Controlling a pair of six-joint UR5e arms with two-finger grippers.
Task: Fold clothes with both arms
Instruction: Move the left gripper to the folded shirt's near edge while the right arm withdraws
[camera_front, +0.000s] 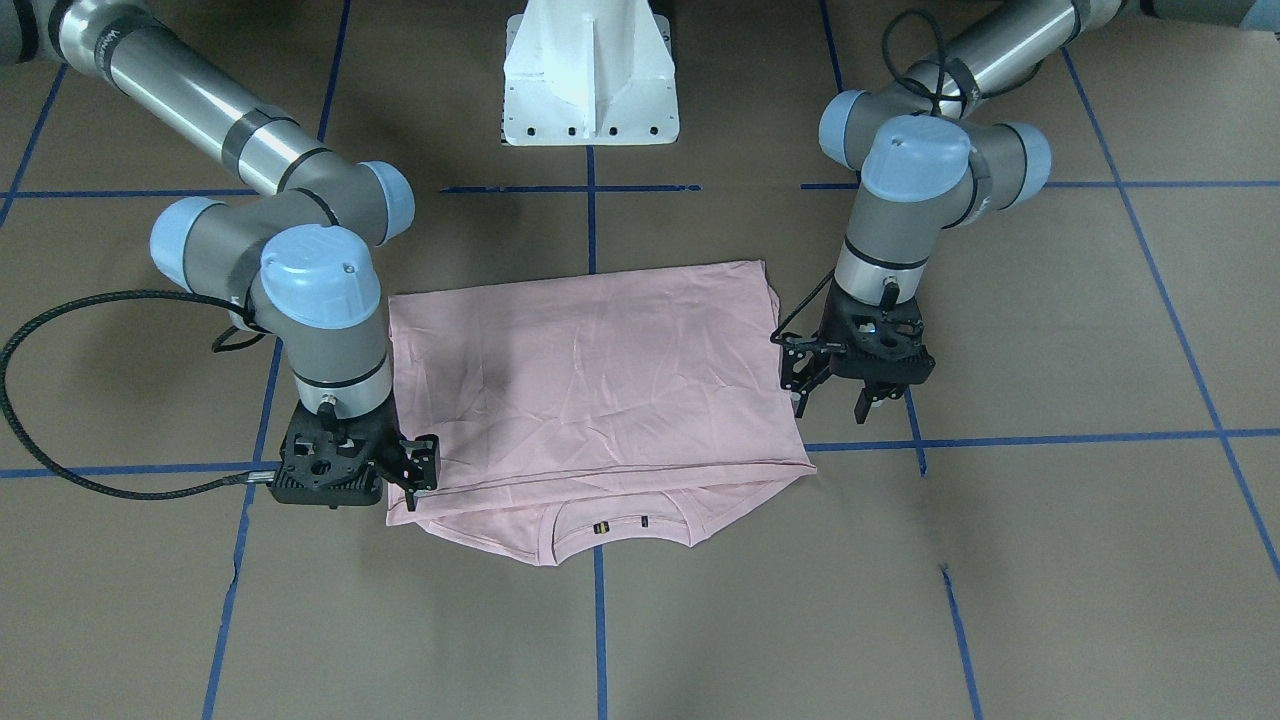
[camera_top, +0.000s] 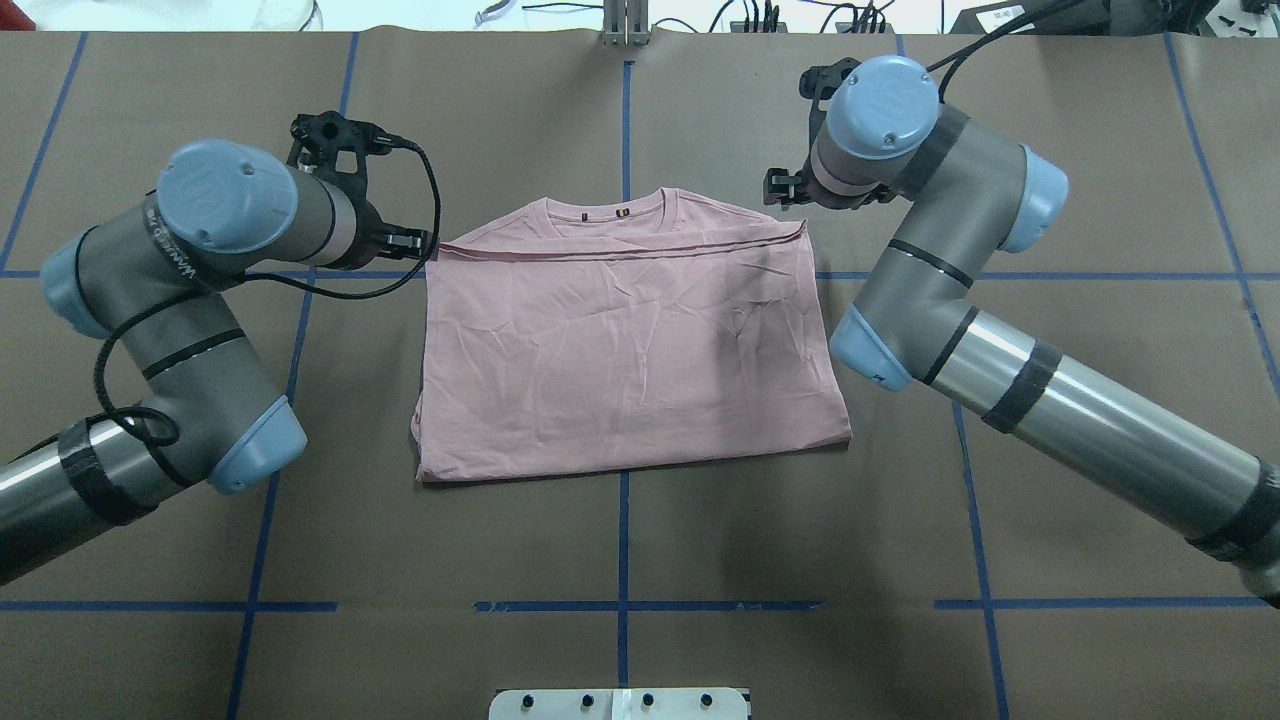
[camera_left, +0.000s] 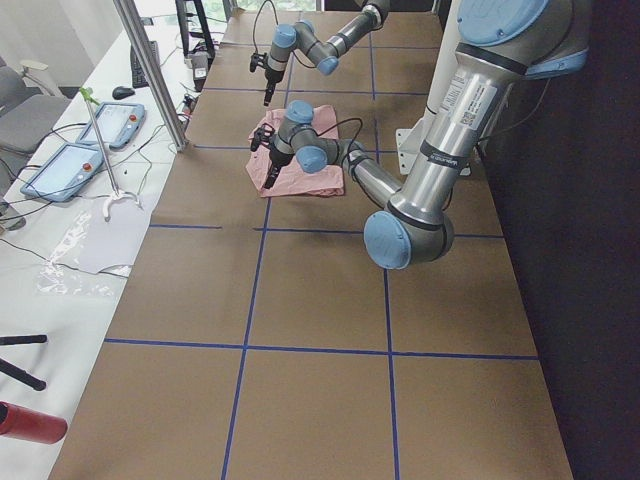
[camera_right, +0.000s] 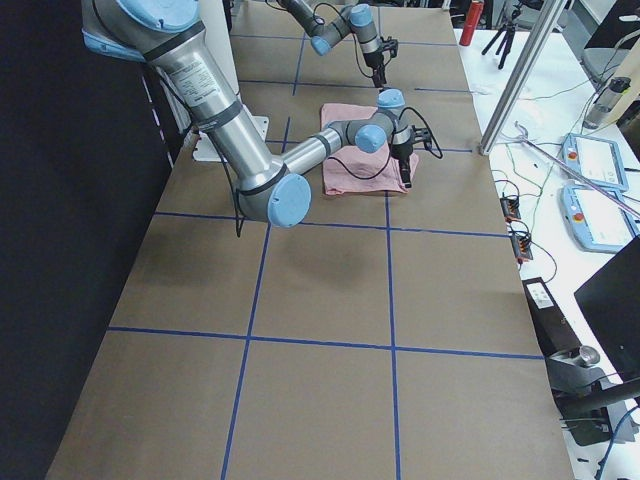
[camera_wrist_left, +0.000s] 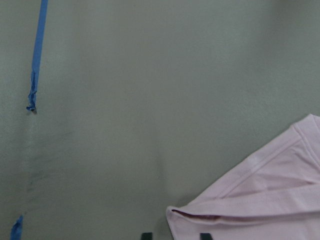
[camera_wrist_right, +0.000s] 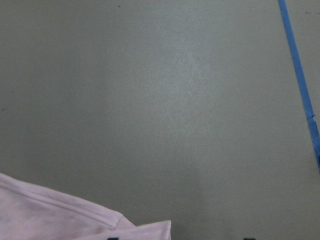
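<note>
1. The pink T-shirt (camera_front: 600, 380) lies folded into a flat rectangle in the middle of the brown surface (camera_front: 1000, 560), centre of the front-facing frame.
2. Its collar (camera_front: 620, 525) pokes out from under the folded layer along the lower edge of that frame. The cloth on top is creased.
3. The left gripper (camera_front: 832, 400) hangs just beside the shirt's right edge in that frame. Its fingers stand apart and hold nothing. Its wrist camera shows a shirt corner at the bottom, between the two fingertips.
4. The right gripper (camera_front: 415, 495) sits at the shirt's lower left corner, raised above the cloth. Its wrist camera shows two fingertips spread wide and the hem between them, so it looks open too.
5. Blue tape lines (camera_front: 1050, 438) cross the surface, and a white pedestal (camera_front: 590, 80) stands at top centre.
</note>
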